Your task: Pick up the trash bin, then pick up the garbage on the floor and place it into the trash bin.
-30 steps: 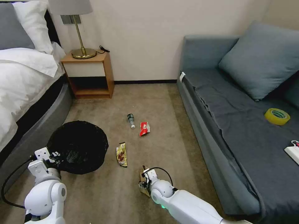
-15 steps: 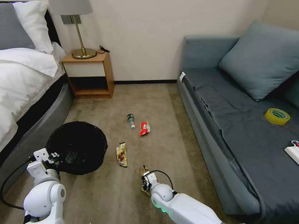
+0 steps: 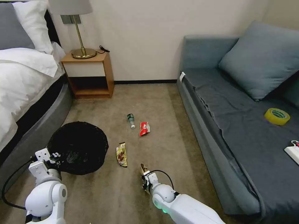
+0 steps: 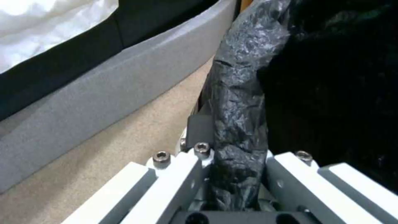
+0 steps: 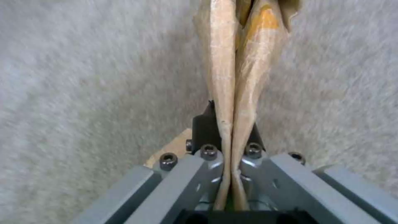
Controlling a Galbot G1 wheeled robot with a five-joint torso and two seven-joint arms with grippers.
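Observation:
The trash bin (image 3: 78, 146), lined with a crinkly black bag, sits low at the left beside the bed. My left gripper (image 3: 54, 155) is shut on its near rim; in the left wrist view the bagged rim (image 4: 244, 77) runs up between the fingers of the left gripper (image 4: 232, 137). My right gripper (image 3: 145, 182) is shut on the crumpled brown paper packet (image 3: 143, 169), whose folded paper (image 5: 236, 62) sticks out past the right gripper (image 5: 230, 130) over the carpet. A small clear bottle (image 3: 131, 120), a red wrapper (image 3: 144, 128) and a yellow-dark wrapper (image 3: 121, 154) lie on the floor.
A bed (image 3: 28, 93) lines the left side and a grey sofa (image 3: 236, 124) the right, with a yellow tape roll (image 3: 277, 116) and a white box (image 3: 292, 151) on its seat. A wooden nightstand (image 3: 88, 73) with a lamp stands at the back wall.
My right gripper has drawn back a little toward me, and the brown packet now stands up ahead of its fingers. The left gripper and bin have hardly moved.

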